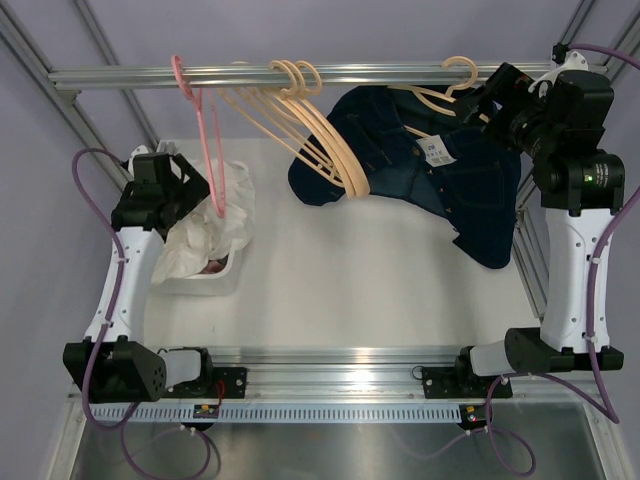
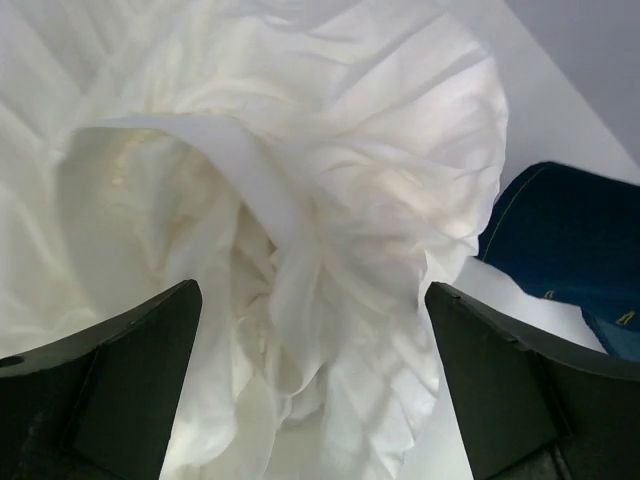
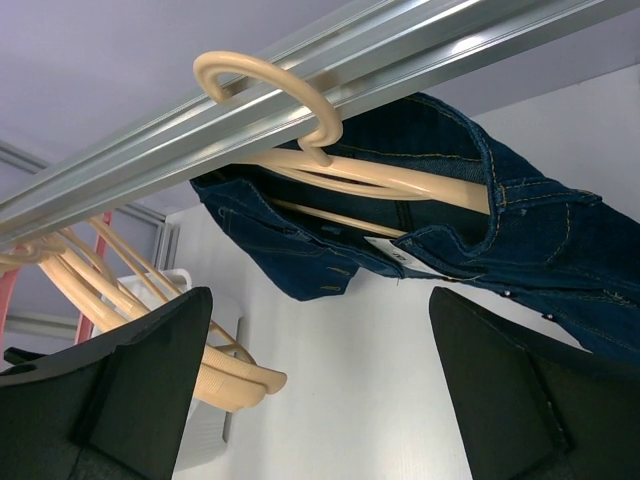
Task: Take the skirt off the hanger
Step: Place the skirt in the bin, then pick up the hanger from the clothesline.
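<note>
White table (image 1: 350, 290) below aluminium rail (image 1: 130, 77), denim skirt (image 1: 470, 185) on hanger (image 3: 262, 76), left tool (image 2: 312, 292), right tool (image 3: 320, 295) released.

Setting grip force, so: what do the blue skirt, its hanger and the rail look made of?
Skirt: dark blue denim, matte woven cotton by the look, with tan topstitching. Hanger: smooth, slightly glossy cream plastic, probably; moulded one-piece hook. Rail: pale brushed metal, likely aluminium extrusion, with lengthwise grooves.
</note>
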`<state>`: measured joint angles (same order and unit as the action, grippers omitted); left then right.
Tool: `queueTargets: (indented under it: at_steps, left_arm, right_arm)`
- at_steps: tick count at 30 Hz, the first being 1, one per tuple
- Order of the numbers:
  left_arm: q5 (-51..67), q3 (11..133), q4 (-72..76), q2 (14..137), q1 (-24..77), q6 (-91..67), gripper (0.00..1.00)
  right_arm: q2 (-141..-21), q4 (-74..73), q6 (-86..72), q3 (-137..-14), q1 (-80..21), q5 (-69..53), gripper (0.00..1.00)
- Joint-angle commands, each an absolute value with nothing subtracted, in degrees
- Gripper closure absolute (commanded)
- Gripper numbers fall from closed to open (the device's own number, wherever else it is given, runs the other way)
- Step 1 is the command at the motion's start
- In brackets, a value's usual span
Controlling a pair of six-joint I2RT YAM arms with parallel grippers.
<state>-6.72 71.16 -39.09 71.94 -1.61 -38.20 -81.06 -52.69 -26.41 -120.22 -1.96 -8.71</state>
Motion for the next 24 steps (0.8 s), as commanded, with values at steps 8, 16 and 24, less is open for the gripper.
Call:
queueTargets:
  at_steps: [8,16,24]
  left_arm:
    - [-13.8,81.0,-45.7,72.6,-4.6,-38.4,0.01]
    - [-16.7,83.0,-47.1,61.3,-5.0,-41.7,0.01]
    - [-11.3,107.8,-51.9,63.3,-3.3,-38.7,0.01]
  right_arm:
    - [-78.8,-54.2,-23.6,-124.4,-1.4,-11.9,0.01]
    - [-78.0,-55.5,-23.5,-124.5,-1.3,-13.4,0.01]
    - [-76.3,-54.8,-24.5,-122.7,-1.2,-13.7,0.0]
